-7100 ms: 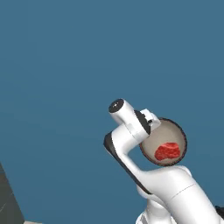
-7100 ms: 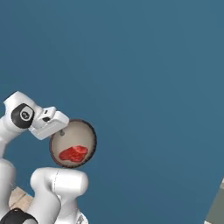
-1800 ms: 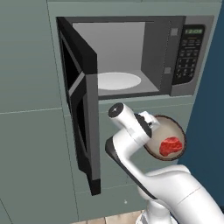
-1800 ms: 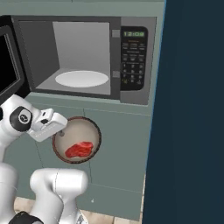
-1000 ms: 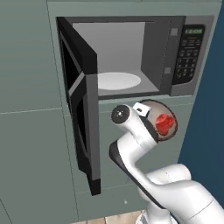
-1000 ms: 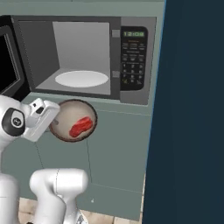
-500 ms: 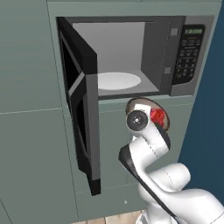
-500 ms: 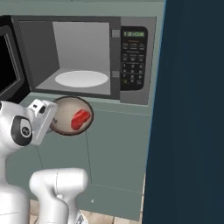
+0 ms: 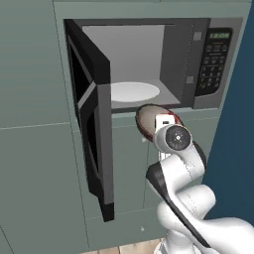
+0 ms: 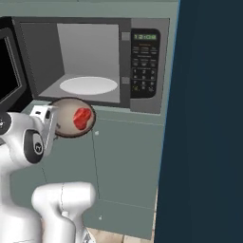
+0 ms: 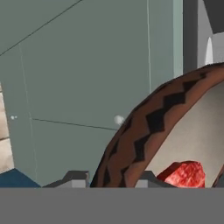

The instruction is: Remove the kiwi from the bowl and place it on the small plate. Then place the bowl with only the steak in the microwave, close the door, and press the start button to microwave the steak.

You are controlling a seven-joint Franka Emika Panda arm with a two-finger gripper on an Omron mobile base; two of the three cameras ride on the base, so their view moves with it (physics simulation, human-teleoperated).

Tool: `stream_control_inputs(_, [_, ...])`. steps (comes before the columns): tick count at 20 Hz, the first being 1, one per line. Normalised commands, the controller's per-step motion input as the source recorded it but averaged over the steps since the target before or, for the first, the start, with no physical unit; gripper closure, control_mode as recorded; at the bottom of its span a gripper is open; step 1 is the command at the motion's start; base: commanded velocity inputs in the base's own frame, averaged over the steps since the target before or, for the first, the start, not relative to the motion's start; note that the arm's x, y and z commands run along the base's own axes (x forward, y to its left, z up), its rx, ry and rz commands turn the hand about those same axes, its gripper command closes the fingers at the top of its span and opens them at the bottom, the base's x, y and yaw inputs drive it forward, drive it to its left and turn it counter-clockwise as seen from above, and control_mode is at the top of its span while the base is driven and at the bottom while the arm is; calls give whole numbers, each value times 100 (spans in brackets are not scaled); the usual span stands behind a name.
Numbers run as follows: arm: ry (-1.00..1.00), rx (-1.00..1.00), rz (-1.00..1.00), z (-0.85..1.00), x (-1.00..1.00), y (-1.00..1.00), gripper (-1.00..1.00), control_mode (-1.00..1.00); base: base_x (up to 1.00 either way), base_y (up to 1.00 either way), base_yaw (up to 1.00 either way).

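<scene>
I am lifting the bowl (image 10: 71,118), my hand (image 10: 49,115) clamped on its rim, up level with the microwave (image 9: 149,64) opening. The steak (image 10: 81,118) is sliding as it tilts; insertion is coming next.

grey-green cabinets (image 9: 34,149), dark blue wall (image 10: 209,118), perhaps wood floor (image 10: 123,236)

Grey-green cabinet panels (image 9: 34,74) surrounded the appliance opening, a lower cabinet front (image 10: 128,166) ran beneath it with a small round knob (image 11: 118,119), a dark blue wall (image 10: 209,118) stood to the right, and tan flooring (image 9: 129,248) showed below.
</scene>
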Motion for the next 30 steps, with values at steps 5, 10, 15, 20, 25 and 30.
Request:
stream_control_inputs(5, [-6, -9, 17, 47, 6, 0, 100, -100, 0, 0, 0])
stream_control_inputs(10, [-1, -8, 15, 41, 6, 0, 100, -100, 0, 0, 0])
stream_control_inputs(15, [-10, -12, 6, 44, 24, 0, 100, -100, 0, 0, 0])
stream_control_inputs(20, [-2, -11, 6, 25, 26, 0, 100, -100, 0, 0, 0])
stream_control_inputs(25, [0, -5, 10, 14, 48, 0, 100, -100, 0, 0, 0])
stream_control_inputs(30, [0, -2, 11, 6, 59, 0, 100, -100, 0, 0, 0])
